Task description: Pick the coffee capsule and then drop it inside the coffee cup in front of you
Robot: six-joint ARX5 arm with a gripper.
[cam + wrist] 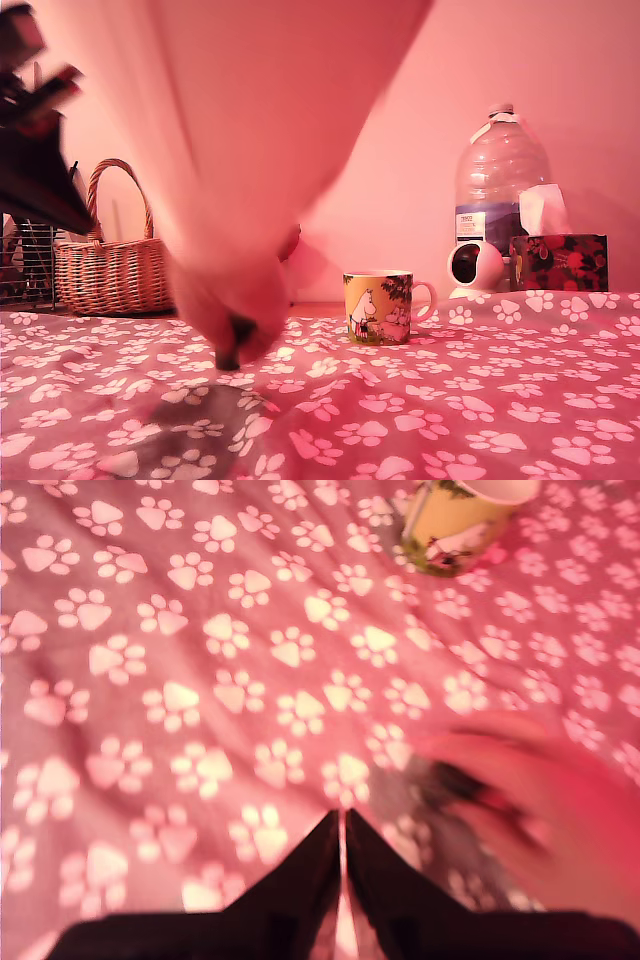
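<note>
Filling most of the exterior view's left half, a blurry hand (232,310) is pinching the capsule (232,345) down by the table (480,390), probably a person setting it out for the arm. The cup (378,307) stands mid-frame, right of the hand. The gripper (343,825) has its jaws together, gripping nothing. In the wrist view the capsule (462,783) sits lower right, near the jaws but apart from them.
</note>
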